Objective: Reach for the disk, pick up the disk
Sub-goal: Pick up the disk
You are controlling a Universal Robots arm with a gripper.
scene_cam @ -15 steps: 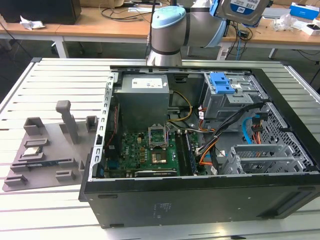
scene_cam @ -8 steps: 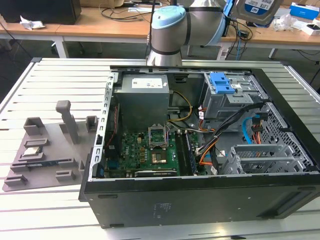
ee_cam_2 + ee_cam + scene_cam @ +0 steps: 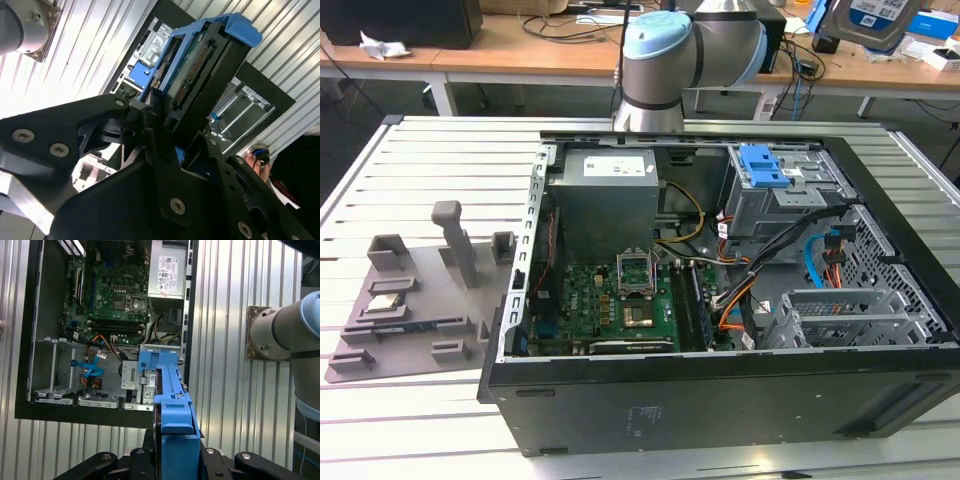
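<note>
The disk [image 3: 200, 60] is a flat drive in a bright blue bracket, clamped edge-on between my gripper's [image 3: 182, 117] black fingers [image 3: 155, 107]. In the first wrist view the disk's blue bracket [image 3: 174, 405] stands straight out from the gripper [image 3: 175, 462], high above the open computer case [image 3: 22, 340]. The exterior view has the disk [image 3: 875, 18], showing its blue-and-white label, raised at the far upper right above the back desk.
The open case [image 3: 720, 400] lies on the slatted metal table [image 3: 430, 160], with a blue clip on a grey drive cage [image 3: 765, 165] inside. A grey fixture plate [image 3: 405, 320] holding a small silver chip [image 3: 385, 305] lies at the exterior view's left. The arm's base [image 3: 660, 60] stands behind the case.
</note>
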